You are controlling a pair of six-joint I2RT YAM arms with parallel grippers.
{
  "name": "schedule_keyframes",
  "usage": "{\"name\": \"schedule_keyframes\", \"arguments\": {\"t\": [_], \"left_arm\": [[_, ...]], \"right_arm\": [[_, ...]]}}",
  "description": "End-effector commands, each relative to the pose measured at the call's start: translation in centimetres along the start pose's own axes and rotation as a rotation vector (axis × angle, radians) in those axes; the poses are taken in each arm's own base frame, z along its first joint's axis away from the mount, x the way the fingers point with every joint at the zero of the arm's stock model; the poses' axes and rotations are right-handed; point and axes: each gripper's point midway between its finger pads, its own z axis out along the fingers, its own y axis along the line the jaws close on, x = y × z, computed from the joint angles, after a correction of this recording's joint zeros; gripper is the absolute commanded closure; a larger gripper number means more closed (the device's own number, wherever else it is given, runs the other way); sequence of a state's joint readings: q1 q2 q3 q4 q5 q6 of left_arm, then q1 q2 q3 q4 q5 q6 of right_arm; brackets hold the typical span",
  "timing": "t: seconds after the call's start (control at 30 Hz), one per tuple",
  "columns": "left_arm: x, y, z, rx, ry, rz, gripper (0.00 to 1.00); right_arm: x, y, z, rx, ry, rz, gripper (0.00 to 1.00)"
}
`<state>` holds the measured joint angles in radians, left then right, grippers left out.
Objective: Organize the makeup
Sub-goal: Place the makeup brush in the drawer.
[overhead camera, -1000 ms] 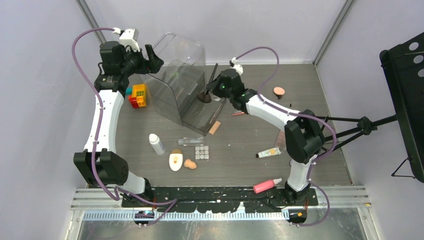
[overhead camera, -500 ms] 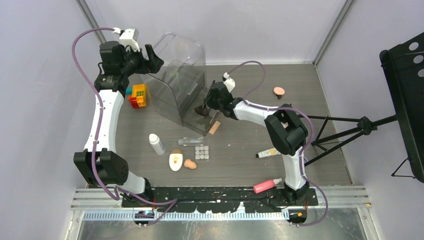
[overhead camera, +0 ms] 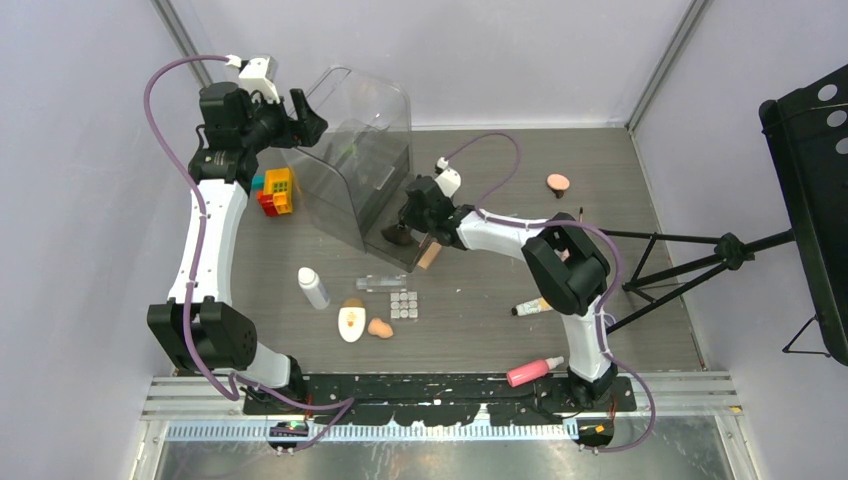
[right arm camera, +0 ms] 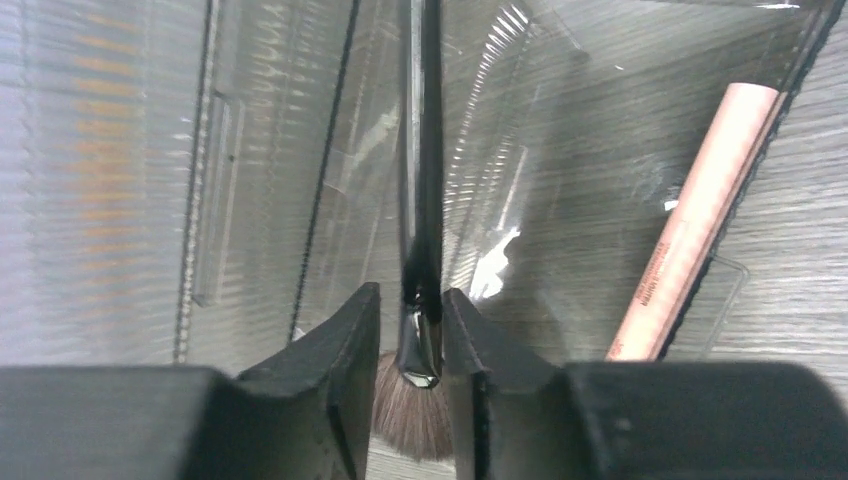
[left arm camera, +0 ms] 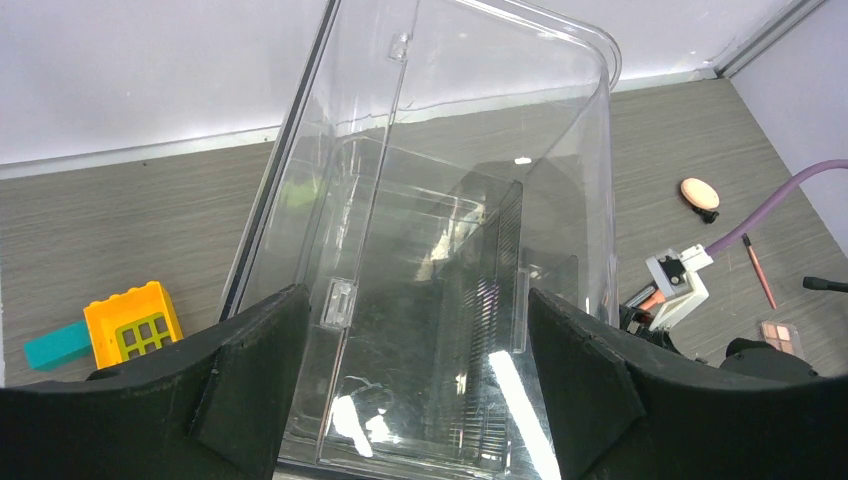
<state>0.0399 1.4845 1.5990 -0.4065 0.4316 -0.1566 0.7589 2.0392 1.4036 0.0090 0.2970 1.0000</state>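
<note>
Right gripper stands narrow about one glossy black brush; grip unclear. Two rounded peach sponges: near sponge six o'clock from one clear plastic case, far sponge three o'clock.

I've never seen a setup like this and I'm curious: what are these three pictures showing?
Two robot arms are bolted to a table. One picture looks down from above; the other two come from cameras on each wrist. The left end effector stands open at a clear case. The right end effector has a black brush between its fingers, at that case's front; whether it grips, I cannot tell. On the table: white bottle, palette, compact, peach sponge, cream tube, pink bottle, toy bricks.
</note>
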Motion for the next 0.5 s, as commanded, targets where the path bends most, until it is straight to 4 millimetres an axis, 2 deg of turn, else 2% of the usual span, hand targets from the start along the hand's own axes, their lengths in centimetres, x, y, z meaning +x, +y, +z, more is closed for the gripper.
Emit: {"name": "schedule_keyframes", "arguments": {"t": [0.0, 0.1, 0.13, 0.2, 0.3, 0.4, 0.47], "left_arm": [[3.1, 0.5, 0.4, -0.006, 0.101, -0.07, 0.18], [3.1, 0.4, 0.3, -0.006, 0.1, -0.07, 0.18], [3.1, 0.4, 0.3, -0.005, 0.1, -0.07, 0.18], [3.1, 0.4, 0.3, -0.005, 0.1, -0.07, 0.18], [3.1, 0.4, 0.4, -0.004, 0.101, -0.071, 0.18], [3.0, 0.4, 0.3, -0.001, 0.099, -0.072, 0.18], [3.0, 0.3, 0.3, 0.001, 0.096, -0.074, 0.18]], "right_arm": [[-2.5, 1.5, -1.9, -0.017, -0.079, 0.046, 0.6], [-4.0, 1.5, -3.1, 0.008, -0.116, 0.011, 0.41], [-4.6, 1.6, -3.6, 0.009, -0.133, 0.003, 0.37], [-6.1, 1.8, -4.6, 0.008, -0.166, -0.018, 0.36], [-9.5, 0.8, -6.7, 0.05, -0.245, -0.061, 0.36], [-12.7, -1.7, -8.6, 0.119, -0.303, -0.087, 0.39], [-14.2, -4.8, -9.6, 0.232, -0.346, -0.1, 0.4]]}}
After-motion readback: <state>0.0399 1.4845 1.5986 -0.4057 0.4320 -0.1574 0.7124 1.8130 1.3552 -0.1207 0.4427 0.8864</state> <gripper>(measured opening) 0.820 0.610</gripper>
